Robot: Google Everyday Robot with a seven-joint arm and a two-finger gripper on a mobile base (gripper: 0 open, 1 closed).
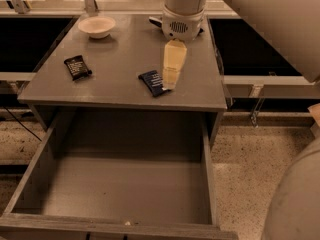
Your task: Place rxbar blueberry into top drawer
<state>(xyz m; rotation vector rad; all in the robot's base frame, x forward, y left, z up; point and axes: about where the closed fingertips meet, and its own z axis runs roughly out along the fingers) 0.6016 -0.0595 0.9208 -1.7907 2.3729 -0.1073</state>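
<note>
The rxbar blueberry (151,83), a small dark navy bar with white print, lies flat near the front edge of the grey table (125,49), right of centre. My gripper (169,82) hangs down from the white wrist, and its cream tip is still well above the table, by the bar's right edge in view. The top drawer (125,184) is pulled wide open below the table front, and its flat grey bottom is bare.
A black-wrapped bar (77,66) lies at the table's left. A white bowl (96,26) stands at the back left. A dark object (155,20) is partly hidden behind my wrist at the back. My white arm fills the upper right. Speckled floor lies to the right.
</note>
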